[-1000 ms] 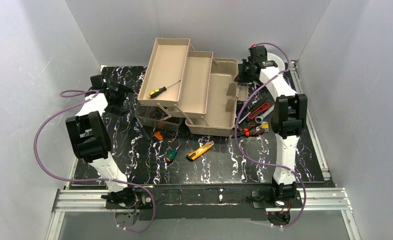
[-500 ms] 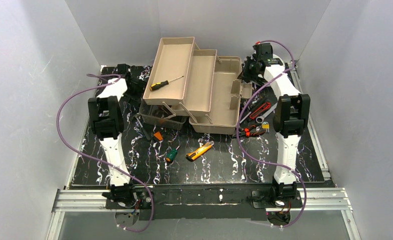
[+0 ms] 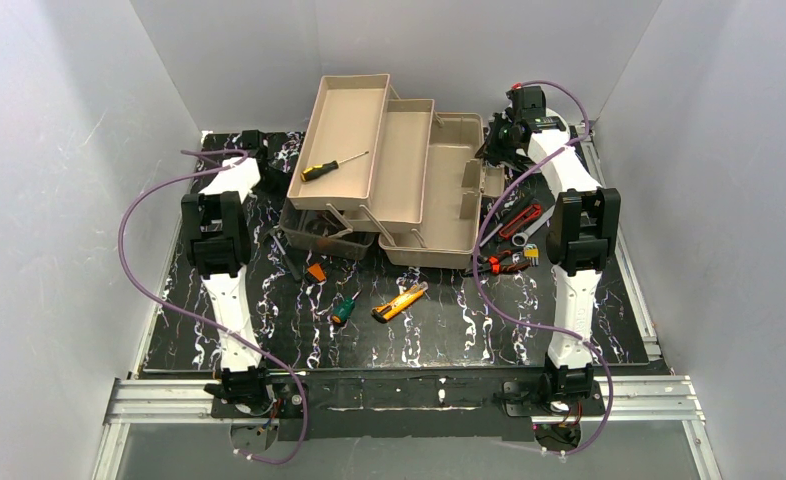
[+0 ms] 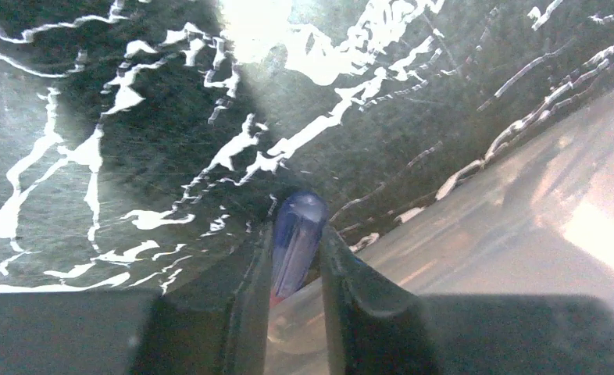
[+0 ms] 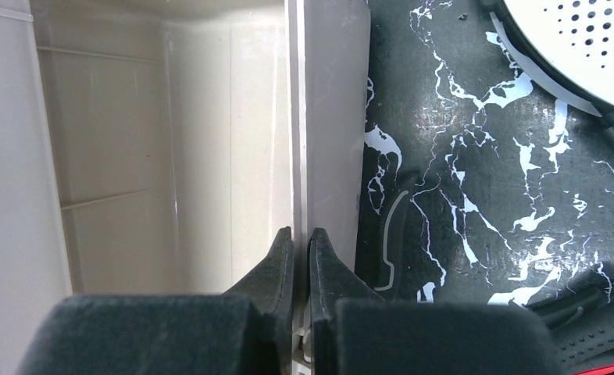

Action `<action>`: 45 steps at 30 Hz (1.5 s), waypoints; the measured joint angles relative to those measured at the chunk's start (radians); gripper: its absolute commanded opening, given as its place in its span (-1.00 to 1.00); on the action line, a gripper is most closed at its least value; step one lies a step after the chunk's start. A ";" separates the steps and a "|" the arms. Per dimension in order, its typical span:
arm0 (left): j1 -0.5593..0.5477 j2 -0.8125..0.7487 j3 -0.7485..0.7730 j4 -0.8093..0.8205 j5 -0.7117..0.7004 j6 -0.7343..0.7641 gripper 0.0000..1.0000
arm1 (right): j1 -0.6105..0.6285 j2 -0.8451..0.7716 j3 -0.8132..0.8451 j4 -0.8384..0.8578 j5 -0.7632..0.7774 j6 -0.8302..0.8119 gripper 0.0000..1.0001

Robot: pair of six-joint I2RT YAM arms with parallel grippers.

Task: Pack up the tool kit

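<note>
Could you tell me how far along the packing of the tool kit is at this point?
Early. Done: one yellow-handled screwdriver lies in a fold-out tray of the open toolbox. In hand: the left gripper is closed on a blue-handled tool beside the box; the right gripper pinches the box wall. Left: the yellow knife, green screwdriver and red-handled pliers lie loose on the mat; trays unfolded.

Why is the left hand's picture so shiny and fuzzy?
Left wrist view: bright glare whites out part of the marbled table, and the beige toolbox is blurred and washed out; the table's veins and the blue handle in the left gripper look fairly sharp. Right wrist view: evenly lit and crisp. Top external view: soft light, faint shadows.
</note>
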State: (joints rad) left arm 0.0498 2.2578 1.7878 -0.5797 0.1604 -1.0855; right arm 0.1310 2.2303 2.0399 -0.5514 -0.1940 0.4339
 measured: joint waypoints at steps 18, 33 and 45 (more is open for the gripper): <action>0.119 -0.331 -0.188 -0.062 -0.209 0.054 -1.00 | -0.003 0.000 -0.002 0.010 -0.001 0.007 -0.97; 0.135 -0.394 -0.189 -0.048 -0.198 0.078 0.82 | 0.002 0.000 -0.002 0.011 -0.003 0.008 -0.97; 0.084 -0.150 -0.153 -0.034 -0.045 0.022 0.79 | 0.002 0.000 -0.002 0.011 -0.003 0.008 -0.97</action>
State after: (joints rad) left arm 0.1333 2.1078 1.6352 -0.6136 0.1158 -1.0637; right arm 0.1333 2.2299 2.0380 -0.5407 -0.1967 0.4419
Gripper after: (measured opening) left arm 0.903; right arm 0.067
